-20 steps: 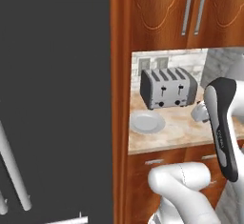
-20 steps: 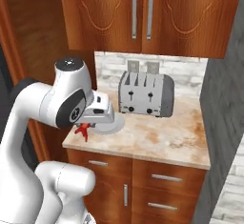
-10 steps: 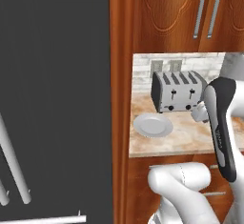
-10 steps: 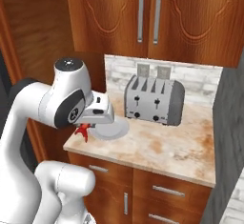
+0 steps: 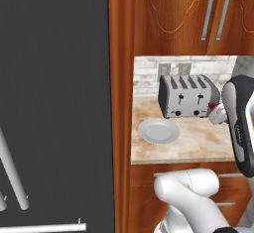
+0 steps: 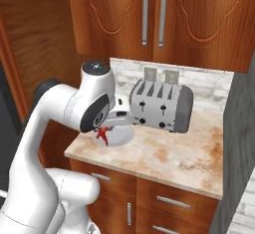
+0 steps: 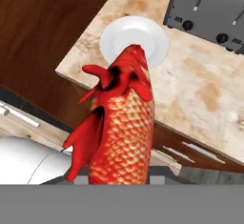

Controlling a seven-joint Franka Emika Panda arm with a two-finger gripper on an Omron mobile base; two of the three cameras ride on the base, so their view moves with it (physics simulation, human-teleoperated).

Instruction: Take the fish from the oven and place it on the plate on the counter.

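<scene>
Red-orange fish clamped in our gripper, carried in the air above the counter.

We hold the fish with the gripper partly closed round its body. The plate lies below and ahead, near the counter's front edge, beside the toaster. We should centre over the plate, lower until the fish nearly touches, then release, keeping clear of the toaster.

White arm rises from the base, elbow bent high, forearm reaching forward and downward over the table edge. Dark wrist link stands upright at the right of the left base view. Tool hangs low under the wrist — jaws partway closed, clamped on the fish.
</scene>
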